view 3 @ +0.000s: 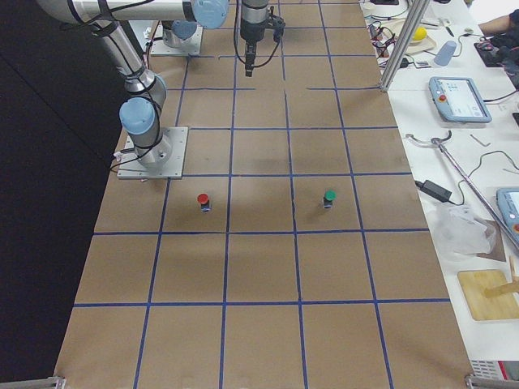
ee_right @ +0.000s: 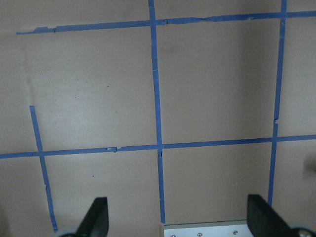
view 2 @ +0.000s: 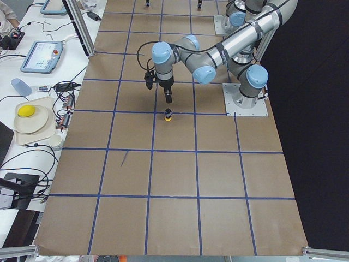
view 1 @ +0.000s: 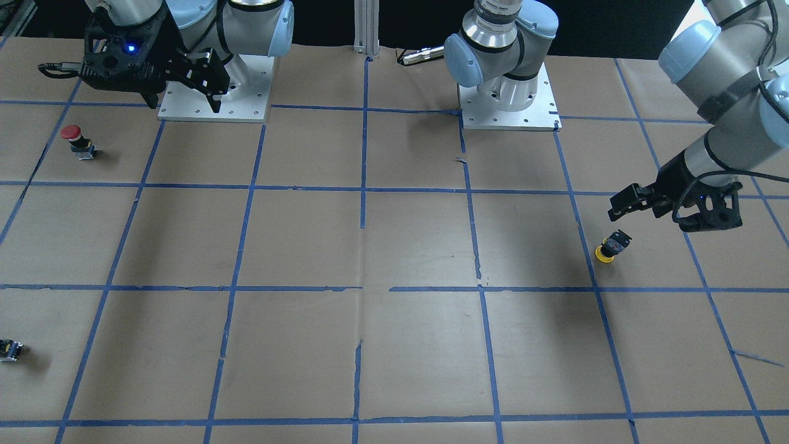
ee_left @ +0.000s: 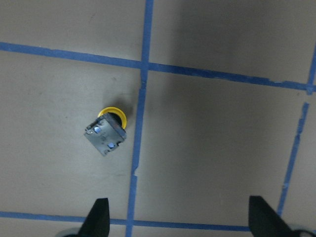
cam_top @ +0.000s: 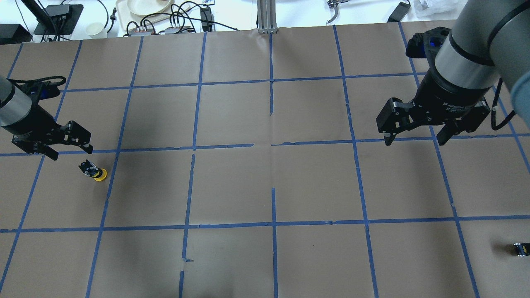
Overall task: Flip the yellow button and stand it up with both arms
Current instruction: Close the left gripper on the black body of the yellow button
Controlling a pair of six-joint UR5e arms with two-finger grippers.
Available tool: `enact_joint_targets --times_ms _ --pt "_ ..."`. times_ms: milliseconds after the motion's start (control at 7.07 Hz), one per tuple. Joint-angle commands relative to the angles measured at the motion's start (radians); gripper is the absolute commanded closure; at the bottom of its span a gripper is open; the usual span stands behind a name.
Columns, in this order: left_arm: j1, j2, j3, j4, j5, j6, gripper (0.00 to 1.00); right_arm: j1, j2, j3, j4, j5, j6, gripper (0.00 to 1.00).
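Resting upside down on its round cap, the yellow button (ee_left: pixel 106 132) turns its black body and metallic base upward, a little tilted. In the left wrist view it sits at about 9 o'clock from the middle, just beside a blue tape line (ee_left: pixel 139 123) that passes on its 3 o'clock side. The left gripper (cam_top: pixel 70 151) hangs above the brown paper table (cam_top: pixel 232 186) with its two fingers spread wide and nothing between them. In the overhead view the button lies near this gripper, at about 5 o'clock from it, and the two do not touch. The right gripper (cam_top: pixel 415 140) is well apart from the button, at about 2 o'clock in the overhead view, also above the table, and its fingers are likewise spread and hold nothing. A red button (view 1: pixel 74 139) stands upright at about 10 o'clock in the front-facing view, and a small black switch block (view 1: pixel 11 349) lies at about 8 o'clock, at the edge of that view. In the right side view a green button (view 3: pixel 329 197) stands at 3 o'clock from the red one, well apart from it.
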Motion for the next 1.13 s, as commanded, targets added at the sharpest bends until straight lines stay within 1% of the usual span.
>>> enact_joint_targets --times_ms 0,142,283,425,566,708,849,991 --pt "0.016 -0.097 -0.015 0.095 0.030 0.015 0.02 -0.001 0.001 0.000 0.000 -0.006 0.004 0.00" --pt "0.016 -0.123 -0.029 0.112 0.028 0.011 0.04 -0.001 0.001 -0.005 0.001 -0.003 0.002 0.00" --pt "0.016 -0.132 -0.061 0.171 0.025 0.011 0.04 -0.001 0.004 -0.006 0.000 -0.005 0.005 0.00" --pt "0.016 -0.140 -0.084 0.196 0.024 0.010 0.04 -0.001 0.004 -0.006 -0.002 -0.008 0.005 0.00" --pt "0.016 -0.146 -0.092 0.225 0.020 0.010 0.05 -0.001 0.004 -0.006 0.000 -0.013 0.005 0.00" --pt "0.016 -0.146 -0.090 0.224 0.020 0.008 0.05 -0.001 0.004 -0.003 0.000 -0.014 0.005 0.00" --pt "0.016 -0.144 -0.090 0.225 0.023 0.010 0.26 -0.001 0.004 -0.002 -0.002 -0.016 0.007 0.00" --pt "0.016 -0.141 -0.090 0.224 0.025 0.011 0.52 -0.001 0.004 -0.003 -0.003 -0.014 0.007 0.00"
